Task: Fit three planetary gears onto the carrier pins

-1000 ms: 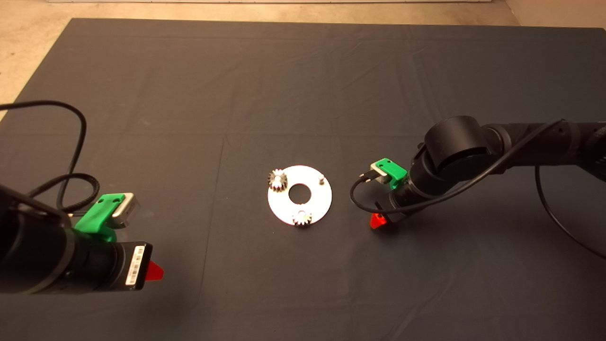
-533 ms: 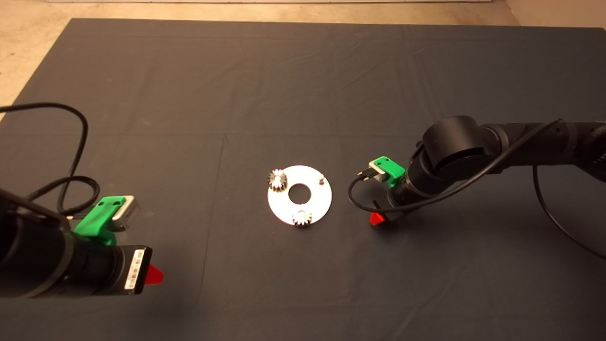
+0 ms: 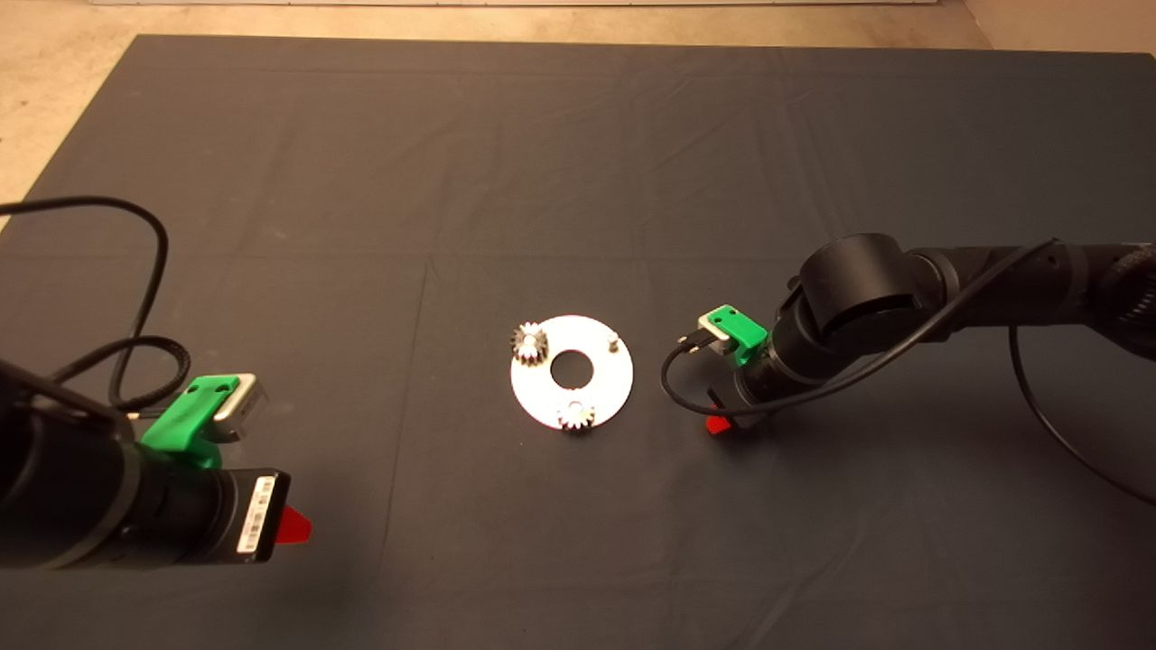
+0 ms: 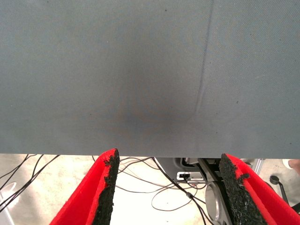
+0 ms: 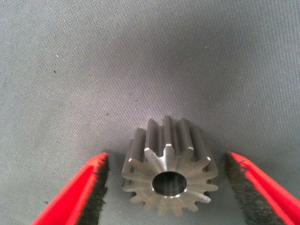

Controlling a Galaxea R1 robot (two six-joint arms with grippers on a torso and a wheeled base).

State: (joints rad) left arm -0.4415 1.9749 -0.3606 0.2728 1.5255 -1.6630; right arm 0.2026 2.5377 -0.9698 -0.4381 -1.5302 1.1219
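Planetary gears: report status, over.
Right gripper open, low on the mat, straddling the third gear. Left gripper open, parked lower left. Two gears seated on the plate; one pin bare. Nothing in the way.

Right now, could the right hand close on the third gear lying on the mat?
Probably yes: the right hand is open, the loose gear lies between its fingers, and nothing blocks either side.
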